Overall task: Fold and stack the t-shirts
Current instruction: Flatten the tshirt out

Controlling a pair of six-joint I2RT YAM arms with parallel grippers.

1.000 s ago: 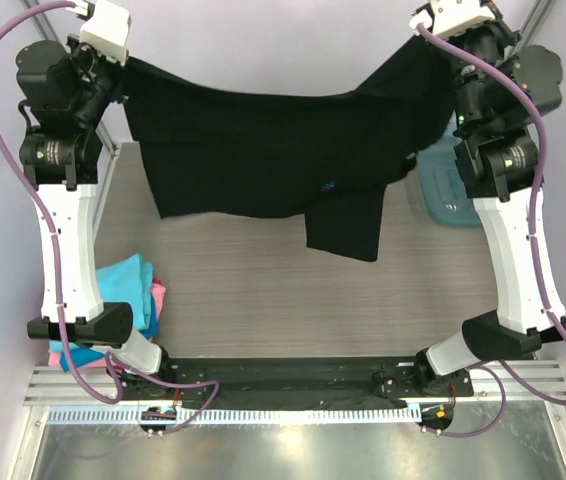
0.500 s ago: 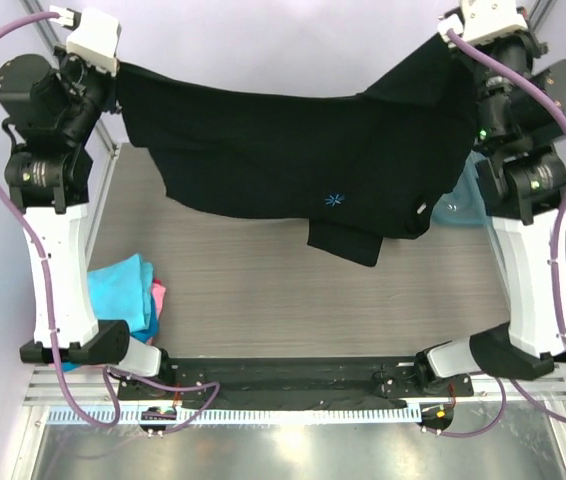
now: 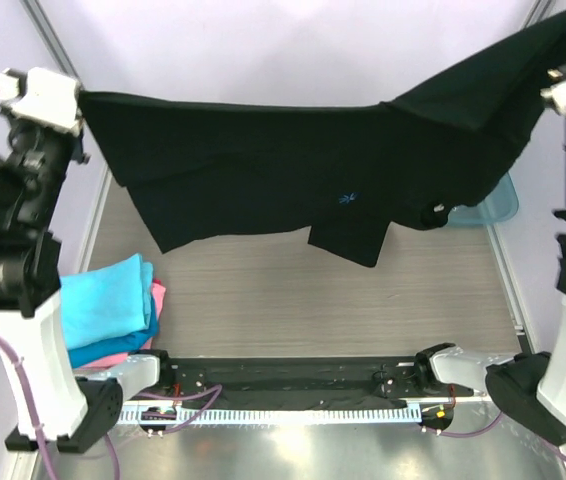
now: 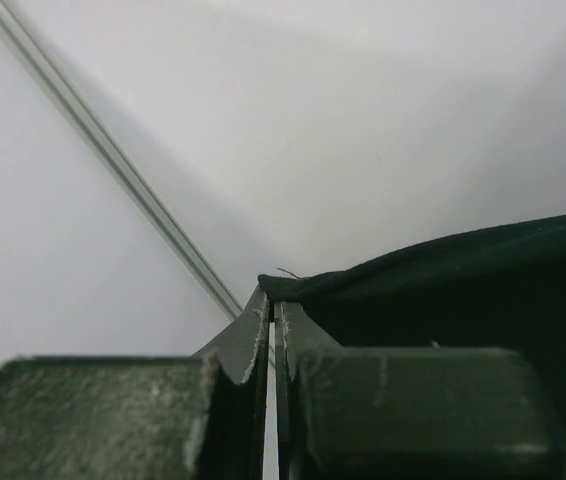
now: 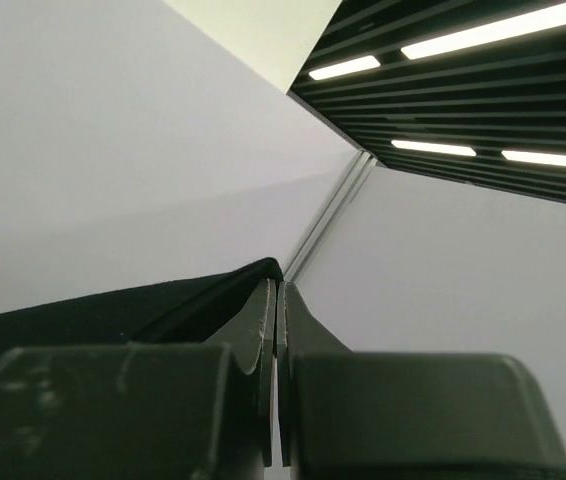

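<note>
Two claws hold the black t-shirt [image 3: 263, 170] spread in the air

Nearest the arm bases, at about 8 o'clock in the top view, a folded stack lies on the table [image 3: 313, 300]. A turquoise t-shirt [image 3: 103, 300] is on top and a blue t-shirt [image 3: 118, 346] under it. A pink t-shirt [image 3: 157, 298] peeks out at the stack's right side.

Farther back, at 3 o'clock, a teal tray [image 3: 498, 203] shows partly from under the hanging cloth.

Above the far half of the table, the black t-shirt stretches from 10 o'clock to 2 o'clock, with its upper edge sagging toward the middle. One flap droops lowest near the centre. A small blue starburst mark [image 3: 346, 198] sits right of centre, with a white tag [image 3: 437, 211] farther to the right.

At the far left, the left claw [image 4: 272, 315] has its fingers pressed together on a corner of the black cloth, and the hem runs off toward 3 o'clock in the wrist view. At the far right, the right claw [image 5: 278, 295] likewise pinches a corner of the shirt between closed fingers. In the top view it is mostly hidden at the frame edge.
</note>
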